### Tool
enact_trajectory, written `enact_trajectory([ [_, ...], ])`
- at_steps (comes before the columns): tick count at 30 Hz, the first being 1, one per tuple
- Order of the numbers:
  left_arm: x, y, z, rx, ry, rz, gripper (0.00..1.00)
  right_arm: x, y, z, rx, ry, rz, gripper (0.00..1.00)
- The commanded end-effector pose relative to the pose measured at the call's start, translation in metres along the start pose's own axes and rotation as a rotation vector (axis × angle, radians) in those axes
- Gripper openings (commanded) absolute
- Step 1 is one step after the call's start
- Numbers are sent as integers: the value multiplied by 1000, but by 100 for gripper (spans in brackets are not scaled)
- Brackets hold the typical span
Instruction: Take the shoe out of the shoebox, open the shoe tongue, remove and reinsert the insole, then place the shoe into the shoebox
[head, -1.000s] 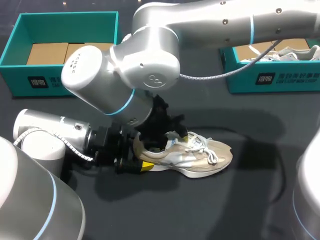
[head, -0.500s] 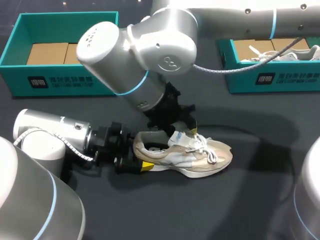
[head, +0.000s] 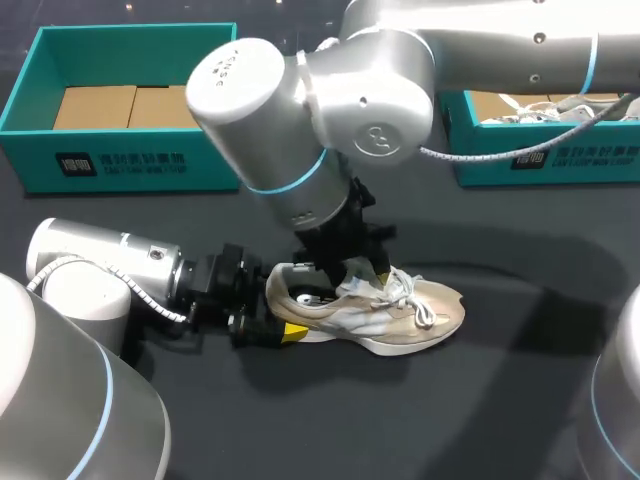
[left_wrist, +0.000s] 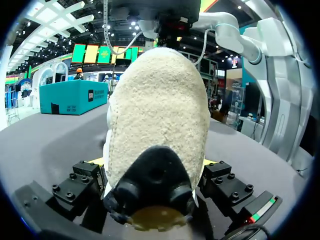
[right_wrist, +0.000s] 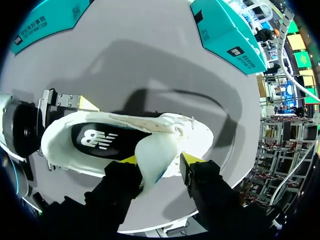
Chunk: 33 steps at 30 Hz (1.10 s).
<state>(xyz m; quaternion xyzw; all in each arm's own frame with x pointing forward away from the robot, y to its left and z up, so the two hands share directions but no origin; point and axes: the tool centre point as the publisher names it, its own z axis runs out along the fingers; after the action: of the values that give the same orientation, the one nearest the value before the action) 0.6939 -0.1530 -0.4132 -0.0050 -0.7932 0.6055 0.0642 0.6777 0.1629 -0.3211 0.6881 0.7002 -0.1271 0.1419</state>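
Note:
A beige and white shoe stands upright on the dark table, toe to the right. My left gripper lies low at the heel with a finger on each side of it. In the left wrist view the heel fills the gap between its wide-set fingers. My right gripper comes down from above over the shoe's opening. In the right wrist view its yellow tips pinch the raised white tongue. The black insole lies inside the shoe.
A teal shoebox with cardboard inside stands at the back left. A second teal box at the back right holds another white shoe. My right arm's large elbow hangs over the table's middle.
My right arm swung to the right, and its gripper turned a little over the shoe's opening and narrowed slightly. The left gripper and the shoe stayed in place.

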Motion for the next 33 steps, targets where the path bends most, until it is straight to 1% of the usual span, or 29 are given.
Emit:
enact_trajectory([
  [1,3,5,3,0,-2,-1,0,11,-12,-7,-15,-26,507,45],
  [3,3,5,3,0,-2,-1,0,11,-14,-7,-10,-18,510,45],
  [7,3,5,3,0,-2,-1,0,5,-15,-6,-8,-9,516,42],
  [13,3,5,3,0,-2,-1,0,-14,-12,-6,11,17,546,36],
  [17,3,5,3,0,-2,-1,0,-26,-9,-4,25,39,581,36],
  [22,3,5,3,0,-2,-1,0,-35,-4,0,42,94,570,36],
  [24,3,5,3,0,-2,-1,0,-35,-4,1,50,106,560,35],
  [28,3,5,3,0,-2,-1,0,-25,-5,3,56,125,547,35],
  [30,3,5,3,0,-2,-1,0,-21,-6,3,58,128,545,33],
  [33,3,5,3,0,-2,-1,0,-18,-9,-1,59,129,544,27],
])
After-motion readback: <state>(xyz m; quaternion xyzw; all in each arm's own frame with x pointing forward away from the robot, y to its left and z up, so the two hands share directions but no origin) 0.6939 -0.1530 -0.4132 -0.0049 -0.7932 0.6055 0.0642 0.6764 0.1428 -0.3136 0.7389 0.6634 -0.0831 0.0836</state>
